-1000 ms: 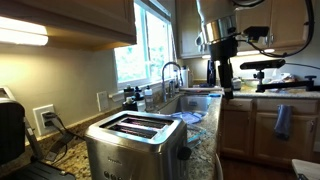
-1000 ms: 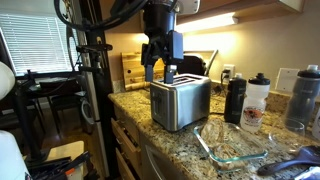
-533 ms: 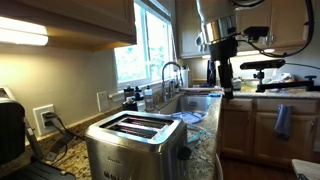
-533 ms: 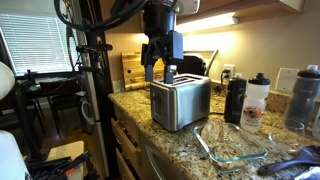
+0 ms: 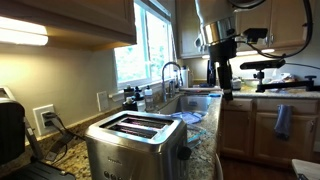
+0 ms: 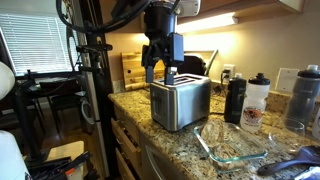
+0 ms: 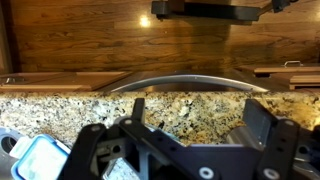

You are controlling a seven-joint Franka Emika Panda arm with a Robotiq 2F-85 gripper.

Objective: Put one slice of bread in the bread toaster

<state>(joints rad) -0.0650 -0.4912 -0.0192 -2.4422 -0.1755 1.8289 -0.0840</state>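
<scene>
The brushed-steel bread toaster (image 5: 135, 142) stands on the granite counter, and both exterior views show it (image 6: 181, 101). Its two slots look empty. My gripper (image 6: 160, 72) hangs open just above the toaster's end in an exterior view, and it stands beyond the toaster in an exterior view (image 5: 222, 78). In the wrist view the gripper (image 7: 195, 125) is open, with only speckled granite between its fingers. Nothing is held. No slice of bread shows in any view.
An empty glass dish (image 6: 235, 146) lies in front of the toaster. A black bottle (image 6: 235, 99) and a clear bottle (image 6: 257, 101) stand beside it. A wooden board (image 6: 133, 68) leans behind. A sink faucet (image 5: 172, 75) and a black appliance (image 5: 10, 132) flank the toaster.
</scene>
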